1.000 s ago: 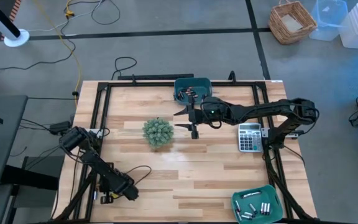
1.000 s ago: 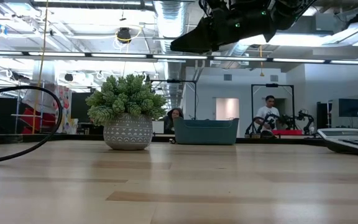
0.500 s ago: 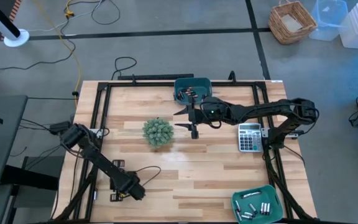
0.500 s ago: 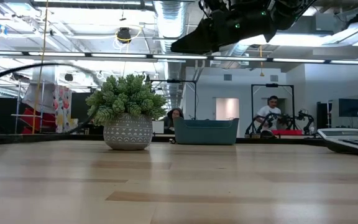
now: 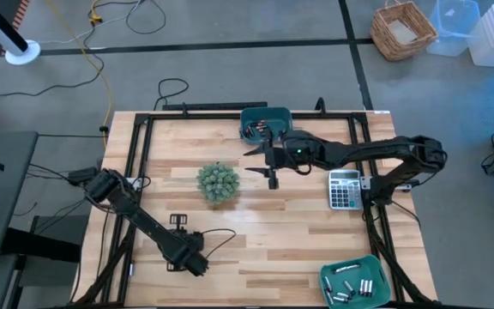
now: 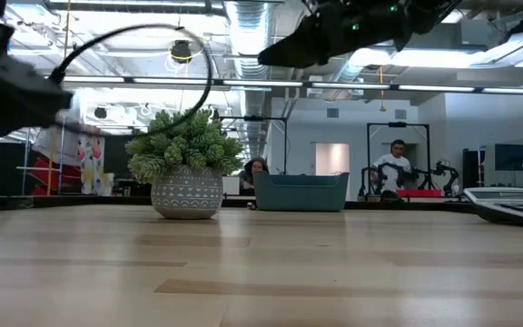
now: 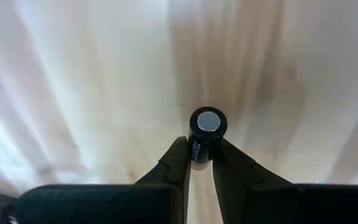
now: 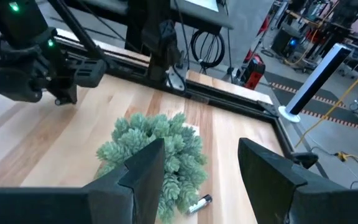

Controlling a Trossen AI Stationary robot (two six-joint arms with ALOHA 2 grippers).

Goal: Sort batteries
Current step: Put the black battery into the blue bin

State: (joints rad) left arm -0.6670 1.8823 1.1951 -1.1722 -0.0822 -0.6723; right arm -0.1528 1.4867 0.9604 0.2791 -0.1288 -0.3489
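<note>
I see my right end effector (image 5: 264, 163) up high, beside the little green plant (image 5: 218, 182). My left end effector (image 5: 177, 221) is low over the tabletop (image 5: 256, 240). Batteries (image 5: 354, 287) lie in the near teal bin (image 5: 356, 280).

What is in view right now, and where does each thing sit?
teal bins: two; far bin at the table's far edge, near bin at the near right corner
batteries: several dark in the far bin; several silvery in the near bin; loose battery on the table beside the plant
potted plant: one, green, mid-table
calculator: one, grey, right side
wicker basket: one, tan, on the floor
left gripper: jaws shut on a dark battery, above the near left of the table
right gripper: jaws open, raised between plant and far bin
</note>
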